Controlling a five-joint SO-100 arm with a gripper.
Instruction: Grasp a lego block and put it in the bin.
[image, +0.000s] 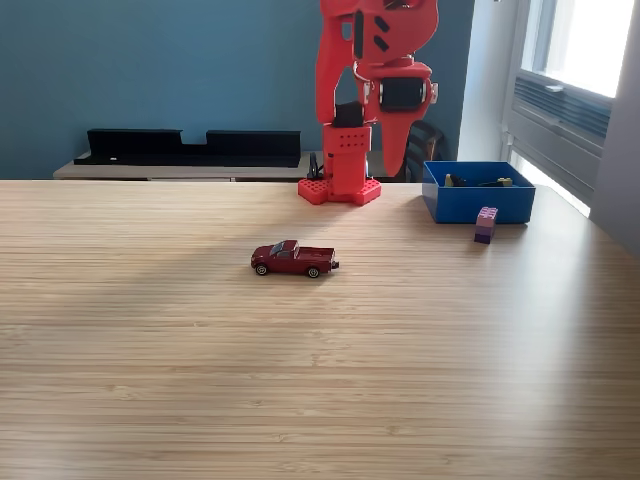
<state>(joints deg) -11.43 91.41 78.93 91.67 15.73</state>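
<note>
Pale wood-grain table (320, 400) fills the view. At its far edge stands one red robot arm (365, 90), folded upright as if at rest; its gripper (393, 150) hangs down behind the base, and whether the jaws are apart or together cannot be told. One blue bin (478, 203) sits to the exterior view's right, holding a few small items. One red toy truck (294, 259) sits mid-table. One purple block (486, 225) stands just in front of the bin, seemingly awaiting pickup.
</note>
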